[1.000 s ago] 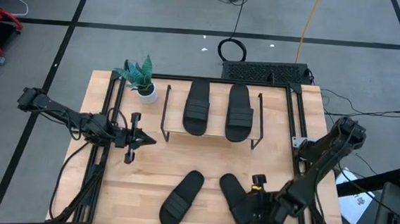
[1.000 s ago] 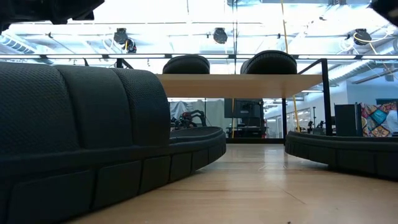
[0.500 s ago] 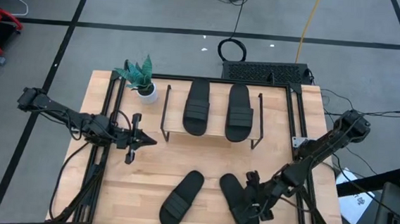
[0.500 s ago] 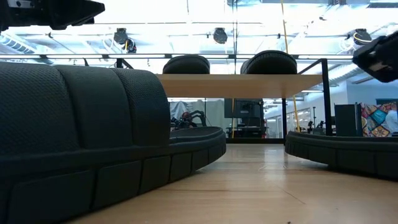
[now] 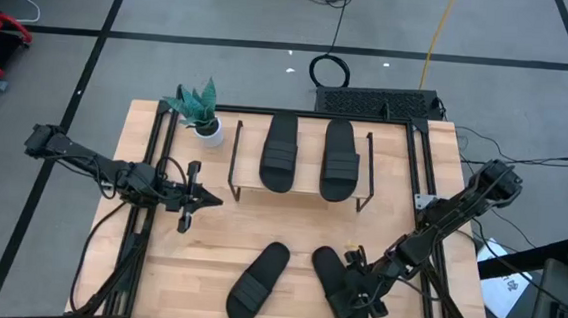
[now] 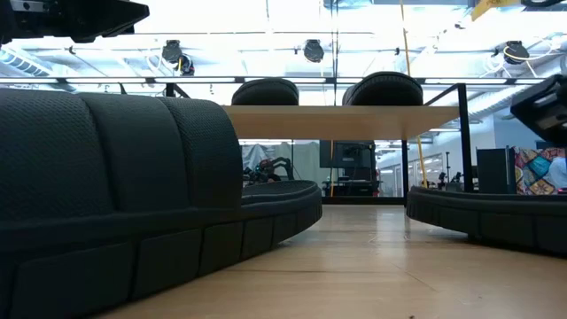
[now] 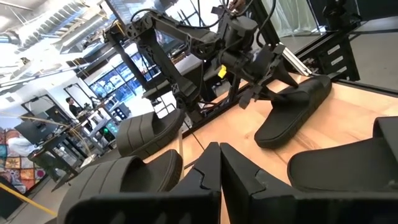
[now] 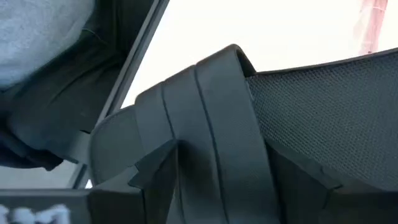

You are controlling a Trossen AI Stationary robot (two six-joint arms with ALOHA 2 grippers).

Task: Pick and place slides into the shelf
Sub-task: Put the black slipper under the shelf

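Slides, matte black with wide straps, two on shelf.

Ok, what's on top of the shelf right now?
Two slides lie side by side on the shelf board. Whatever is beneath the board is hidden from above.

We see two dark, near-black arms built of slim tubular links joined by thicker, blocky joint housings. The left arm carries thin black cables that run along its links and loop loosely behind the wrist. Its fingers are matte black, flat-sided and angular, tapering to wedge-shaped tips with bevelled edges. The right arm has the same dark links and a rounded housing at its upper joint, and a small yellow mark shows on the wrist just behind its fingers. Close up, those right fingers look matte black with sharp, stepped edges.
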